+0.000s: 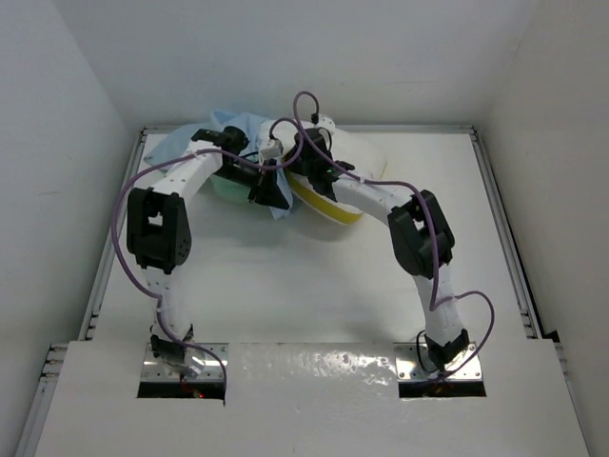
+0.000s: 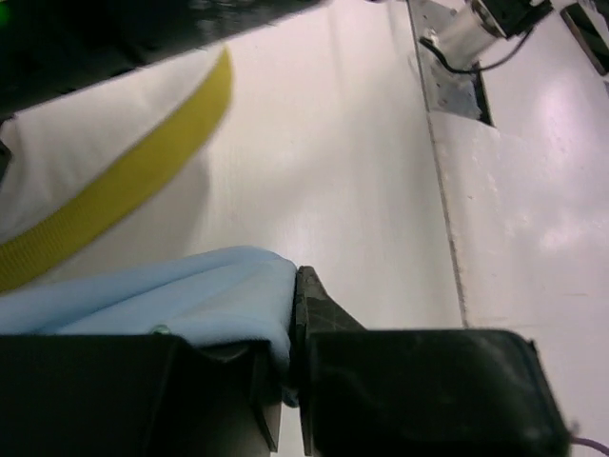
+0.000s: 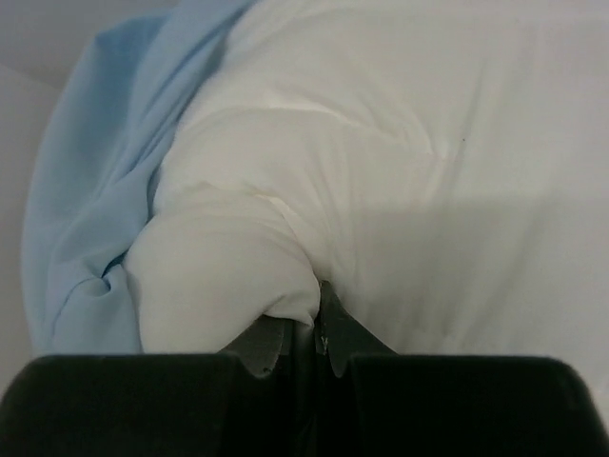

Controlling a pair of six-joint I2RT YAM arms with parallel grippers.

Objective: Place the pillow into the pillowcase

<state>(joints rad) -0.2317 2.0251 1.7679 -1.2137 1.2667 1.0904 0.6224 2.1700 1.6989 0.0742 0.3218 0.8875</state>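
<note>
1. The pillow [image 1: 366, 167] lies at the far side of the desk [image 1: 285, 286], and the pillowcase [image 1: 186, 143] is bunched against the pillow's left end
2. Left gripper [image 2: 295, 381] is clenched on a light-blue pillowcase fold, just beside the pillow's yellow piping [image 2: 143, 162]
3. Right gripper [image 3: 319, 333] pinches a tuft of the pillow's white cover, next to the pillowcase
4. Likely next, the pillow goes left into the pillowcase; both arms crowd the pillow's left end

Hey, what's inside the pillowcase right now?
Nothing visibly. The pillow lies mostly outside, its white body and yellow edge exposed beside the pillowcase. Blue fabric drapes against one end; whether that end is inside is hidden by its folds.
</note>
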